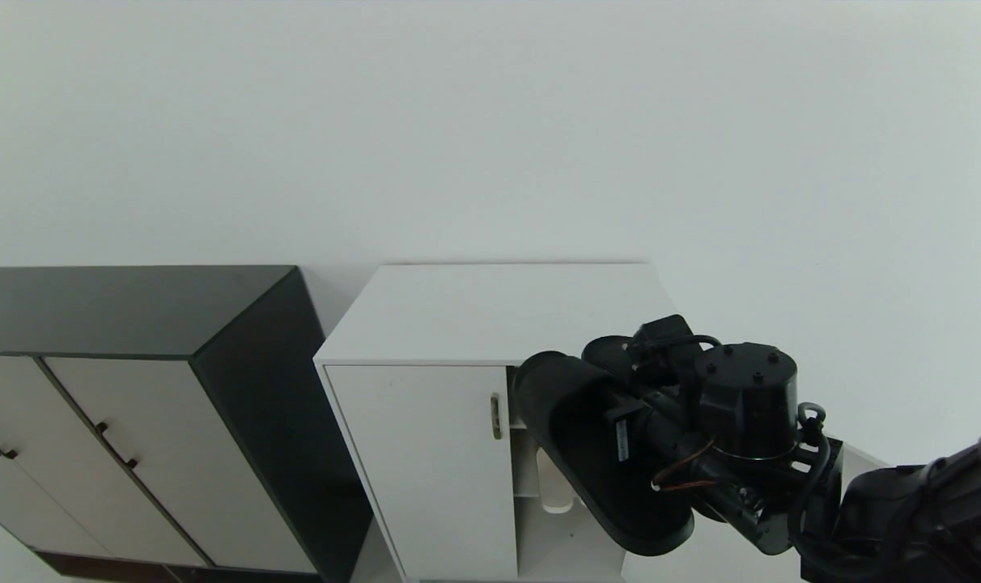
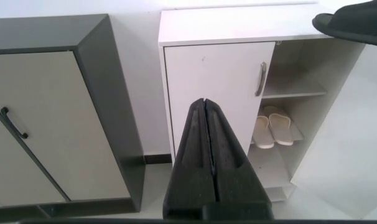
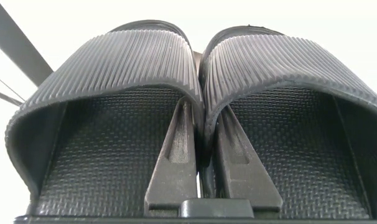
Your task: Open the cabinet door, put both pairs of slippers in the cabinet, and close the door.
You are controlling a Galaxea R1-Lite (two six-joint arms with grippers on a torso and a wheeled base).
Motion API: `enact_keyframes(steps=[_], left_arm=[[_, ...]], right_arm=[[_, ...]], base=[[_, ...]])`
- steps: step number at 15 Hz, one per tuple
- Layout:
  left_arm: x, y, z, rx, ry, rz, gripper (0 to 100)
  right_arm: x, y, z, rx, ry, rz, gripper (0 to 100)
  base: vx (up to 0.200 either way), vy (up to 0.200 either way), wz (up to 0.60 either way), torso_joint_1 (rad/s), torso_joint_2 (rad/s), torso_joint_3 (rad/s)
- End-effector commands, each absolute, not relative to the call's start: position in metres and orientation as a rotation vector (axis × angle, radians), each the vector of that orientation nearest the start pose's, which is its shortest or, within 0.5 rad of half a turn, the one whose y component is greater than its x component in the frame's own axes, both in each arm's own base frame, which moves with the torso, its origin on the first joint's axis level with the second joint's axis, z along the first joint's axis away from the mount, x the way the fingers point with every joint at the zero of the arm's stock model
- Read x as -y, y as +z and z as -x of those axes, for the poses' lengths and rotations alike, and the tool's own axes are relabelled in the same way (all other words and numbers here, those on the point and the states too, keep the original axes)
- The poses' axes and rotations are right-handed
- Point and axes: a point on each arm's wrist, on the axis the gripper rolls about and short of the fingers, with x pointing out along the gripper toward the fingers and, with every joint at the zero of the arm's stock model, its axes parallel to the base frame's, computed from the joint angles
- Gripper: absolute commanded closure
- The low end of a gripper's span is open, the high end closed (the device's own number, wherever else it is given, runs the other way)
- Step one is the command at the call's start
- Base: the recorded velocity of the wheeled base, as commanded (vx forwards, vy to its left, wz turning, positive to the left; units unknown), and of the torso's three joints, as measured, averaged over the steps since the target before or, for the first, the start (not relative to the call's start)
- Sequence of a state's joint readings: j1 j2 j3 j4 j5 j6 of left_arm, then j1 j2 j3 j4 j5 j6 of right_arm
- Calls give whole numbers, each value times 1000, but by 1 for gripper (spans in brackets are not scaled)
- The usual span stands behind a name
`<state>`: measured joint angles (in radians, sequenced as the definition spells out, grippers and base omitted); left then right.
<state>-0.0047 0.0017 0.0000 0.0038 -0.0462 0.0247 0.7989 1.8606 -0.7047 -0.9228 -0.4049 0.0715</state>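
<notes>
Farthest left, the left gripper (image 2: pixel 205 104) hung with jaws together. Inside the white cabinet (image 1: pixel 490 312), past its closed door (image 1: pixel 426 461), pale slippers (image 2: pixel 277 129) lay on a shelf. Rightward, the right gripper (image 3: pixel 204 109), jaws clamped on the black slippers (image 1: pixel 596 453) before the open side, ought to level them and slide them onto a free shelf.

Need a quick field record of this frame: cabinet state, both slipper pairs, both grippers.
cabinet: white cabinet, right side open, left door shut
white slippers: side by side on a shelf inside the open side
black slippers: held as a pair in front of the open side, not yet inside
right gripper: shut on the black slippers' adjoining inner walls
left gripper: shut, empty, back from the cabinet
neighbour: dark cabinet on the robot's left, doors shut
</notes>
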Motion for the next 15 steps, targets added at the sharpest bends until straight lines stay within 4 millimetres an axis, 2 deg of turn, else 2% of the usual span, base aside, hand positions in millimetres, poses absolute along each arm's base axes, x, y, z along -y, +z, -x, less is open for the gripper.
enact_keyframes(steps=[1,3,7,10,15], left_arm=[[1,75,23,-6,-51,-24,100],[1,75,23,-6,-51,-24,100],[1,75,23,-6,-51,-24,100],[1,75,23,-6,-51,-24,100],[1,75,23,-6,-51,-24,100]], right_arm=[[-225,133,-232,-213,385,65,100],[-225,133,-232,-213,386,65,100],[-225,133,-232,-211,386,66,100],[-223,135,-225,-212,391,68,100],[-224,130,-226,-224,390,77,100]], base=[[0,0,0,0,0,0],[0,0,0,-18,35,31],[0,0,0,-156,356,193],[0,0,0,-211,486,273],[0,0,0,-233,546,310]])
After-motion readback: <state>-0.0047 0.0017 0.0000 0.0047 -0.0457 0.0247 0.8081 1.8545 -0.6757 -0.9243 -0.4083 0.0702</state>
